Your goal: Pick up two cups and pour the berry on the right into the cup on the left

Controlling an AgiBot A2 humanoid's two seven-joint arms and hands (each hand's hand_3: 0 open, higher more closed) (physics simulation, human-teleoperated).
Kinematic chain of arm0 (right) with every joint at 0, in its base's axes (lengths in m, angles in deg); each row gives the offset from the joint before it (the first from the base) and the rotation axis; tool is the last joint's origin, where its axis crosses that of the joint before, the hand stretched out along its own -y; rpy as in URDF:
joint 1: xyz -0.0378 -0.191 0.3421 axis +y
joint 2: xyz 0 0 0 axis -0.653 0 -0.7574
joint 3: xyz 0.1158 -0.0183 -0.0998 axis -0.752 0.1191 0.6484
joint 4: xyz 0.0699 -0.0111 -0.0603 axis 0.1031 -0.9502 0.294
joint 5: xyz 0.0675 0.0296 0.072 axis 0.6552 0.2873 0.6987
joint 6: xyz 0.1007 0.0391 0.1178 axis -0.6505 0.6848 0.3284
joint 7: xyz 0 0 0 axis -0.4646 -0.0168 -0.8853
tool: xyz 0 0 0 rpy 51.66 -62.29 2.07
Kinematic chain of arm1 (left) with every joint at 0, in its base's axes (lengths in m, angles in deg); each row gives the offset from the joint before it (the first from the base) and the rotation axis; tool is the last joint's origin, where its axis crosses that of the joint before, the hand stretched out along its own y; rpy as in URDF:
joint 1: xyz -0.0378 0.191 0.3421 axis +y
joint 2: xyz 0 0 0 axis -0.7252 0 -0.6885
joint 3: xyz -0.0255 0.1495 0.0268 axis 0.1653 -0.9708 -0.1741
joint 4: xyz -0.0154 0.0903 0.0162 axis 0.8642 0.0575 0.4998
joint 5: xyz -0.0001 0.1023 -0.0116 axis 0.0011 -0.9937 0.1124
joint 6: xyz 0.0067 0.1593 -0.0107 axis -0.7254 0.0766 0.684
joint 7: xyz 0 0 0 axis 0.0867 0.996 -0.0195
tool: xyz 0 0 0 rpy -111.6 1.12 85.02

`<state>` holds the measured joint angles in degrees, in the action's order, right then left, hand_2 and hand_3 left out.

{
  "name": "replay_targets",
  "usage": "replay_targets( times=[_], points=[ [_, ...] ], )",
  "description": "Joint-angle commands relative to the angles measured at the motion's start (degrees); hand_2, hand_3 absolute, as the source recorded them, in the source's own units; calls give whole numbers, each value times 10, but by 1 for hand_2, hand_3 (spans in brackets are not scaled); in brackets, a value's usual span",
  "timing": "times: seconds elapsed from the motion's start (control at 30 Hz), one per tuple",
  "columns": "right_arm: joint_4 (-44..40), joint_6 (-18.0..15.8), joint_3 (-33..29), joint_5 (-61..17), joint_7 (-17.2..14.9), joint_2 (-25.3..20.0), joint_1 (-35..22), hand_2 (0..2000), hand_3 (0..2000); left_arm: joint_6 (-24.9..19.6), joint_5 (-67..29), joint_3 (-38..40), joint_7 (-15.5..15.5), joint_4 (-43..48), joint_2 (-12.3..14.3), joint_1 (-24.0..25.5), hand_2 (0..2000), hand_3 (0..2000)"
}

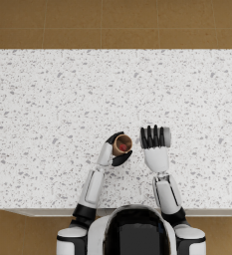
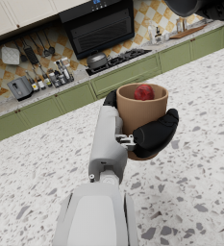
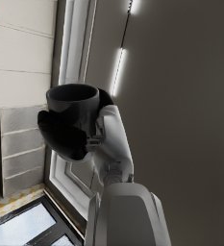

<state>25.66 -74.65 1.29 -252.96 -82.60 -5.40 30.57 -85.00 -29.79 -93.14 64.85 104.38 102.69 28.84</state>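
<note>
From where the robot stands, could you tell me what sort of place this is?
Most likely a rendered home kitchen: a speckled stone countertop under the arms, and in the left wrist view a stove with a pot, hanging utensils on a tiled wall, and green cabinets.

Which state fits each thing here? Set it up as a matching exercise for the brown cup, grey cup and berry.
Things:
1. brown cup
2. grey cup
3. berry

States:
A. red, lying inside a cup
B. gripped by the left hand, upright
C. gripped by the right hand, tipped sideways

Pairs: 1-B, 2-C, 3-A
</note>
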Motion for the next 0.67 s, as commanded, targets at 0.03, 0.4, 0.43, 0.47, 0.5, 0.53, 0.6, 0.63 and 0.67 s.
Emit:
replay_targets(
  times=[0.03, 0.4, 0.43, 0.47, 0.5, 0.53, 0.6, 0.63, 0.67],
  points=[
    [3, 0, -1, -13, 0, -9, -9, 2000, 1280, 0, 0, -2, 0, -6, 8, -20, 2000, 1280],
    [-3, -1, -8, -45, 0, -7, 4, 2000, 1280, 0, 0, 0, 0, -8, 5, -8, 2000, 1280],
    [-3, -1, -8, -45, 0, -7, 4, 2000, 1280, 0, 0, 0, 0, -8, 5, -8, 2000, 1280],
    [-4, -1, -8, -46, 0, -8, 4, 2000, 1280, 0, 0, 0, 0, -8, 5, -8, 2000, 1280],
    [-4, -1, -8, -46, 0, -8, 4, 2000, 1280, 0, 0, 1, 0, -8, 5, -8, 2000, 1280],
    [-4, -1, -8, -46, 0, -8, 4, 2000, 1280, 0, 0, 1, 0, -8, 5, -8, 2000, 1280],
    [-4, -1, -9, -46, 0, -8, 4, 2000, 1280, 0, 0, 1, 0, -8, 5, -8, 2000, 1280],
    [-4, -1, -9, -46, 0, -8, 4, 2000, 1280, 0, 0, 1, 0, -8, 5, -8, 2000, 1280],
    [-4, -1, -9, -46, 0, -8, 4, 2000, 1280, 0, 0, 1, 0, -8, 5, -8, 2000, 1280]
  ],
)
